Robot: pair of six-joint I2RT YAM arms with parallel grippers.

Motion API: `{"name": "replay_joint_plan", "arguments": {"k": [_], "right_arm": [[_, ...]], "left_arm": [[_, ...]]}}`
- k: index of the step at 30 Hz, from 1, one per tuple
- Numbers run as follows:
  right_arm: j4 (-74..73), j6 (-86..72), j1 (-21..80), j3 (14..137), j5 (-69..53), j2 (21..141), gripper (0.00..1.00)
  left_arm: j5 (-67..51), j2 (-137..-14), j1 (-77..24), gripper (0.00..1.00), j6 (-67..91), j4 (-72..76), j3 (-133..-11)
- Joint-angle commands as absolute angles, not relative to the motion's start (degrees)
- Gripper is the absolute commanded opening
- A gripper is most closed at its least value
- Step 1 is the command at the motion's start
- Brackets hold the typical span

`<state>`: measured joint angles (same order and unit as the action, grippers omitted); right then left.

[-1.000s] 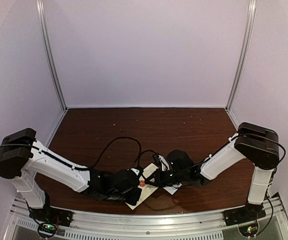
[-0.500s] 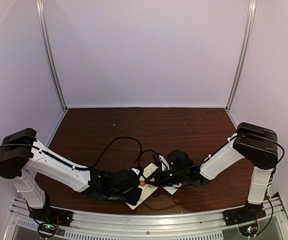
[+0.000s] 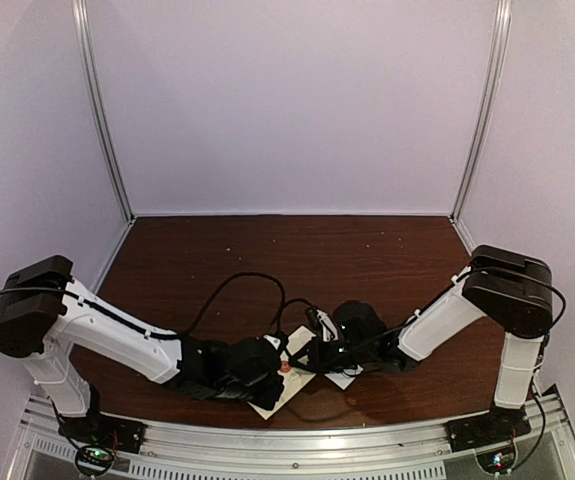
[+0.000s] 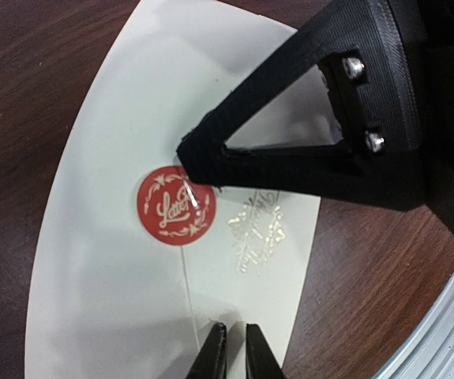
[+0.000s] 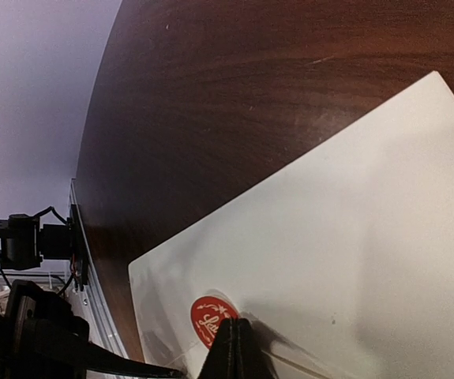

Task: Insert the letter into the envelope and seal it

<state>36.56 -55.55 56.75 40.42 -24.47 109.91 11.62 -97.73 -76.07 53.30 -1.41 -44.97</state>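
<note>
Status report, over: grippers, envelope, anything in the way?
Left gripper slightly open, over the envelope. Right gripper shut, tip on the red seal sticker. Flap down, nothing blocking.

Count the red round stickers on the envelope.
1. The red sticker lies on the envelope, with the right gripper touching its edge. The arms may hide others.

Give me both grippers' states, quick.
Left gripper: slightly open, holding nothing, tips over the envelope.
Right gripper: shut, holding nothing, tips at the red sticker.
</note>
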Motion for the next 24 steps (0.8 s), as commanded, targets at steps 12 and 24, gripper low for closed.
{"name": "replay_joint_plan", "arguments": {"k": [12,24], "right_arm": [[34.54,-55.98,56.43,39.84,-22.34,111.61,0.0],[34.39,-55.98,56.43,40.06,-22.5,111.71,0.0]], "left_arm": [[15.1,-93.21,-72.72,0.12,54.71,1.57,-45.08],[14.15,-97.69,-69.35,0.04,53.3,4.44,-48.54]]}}
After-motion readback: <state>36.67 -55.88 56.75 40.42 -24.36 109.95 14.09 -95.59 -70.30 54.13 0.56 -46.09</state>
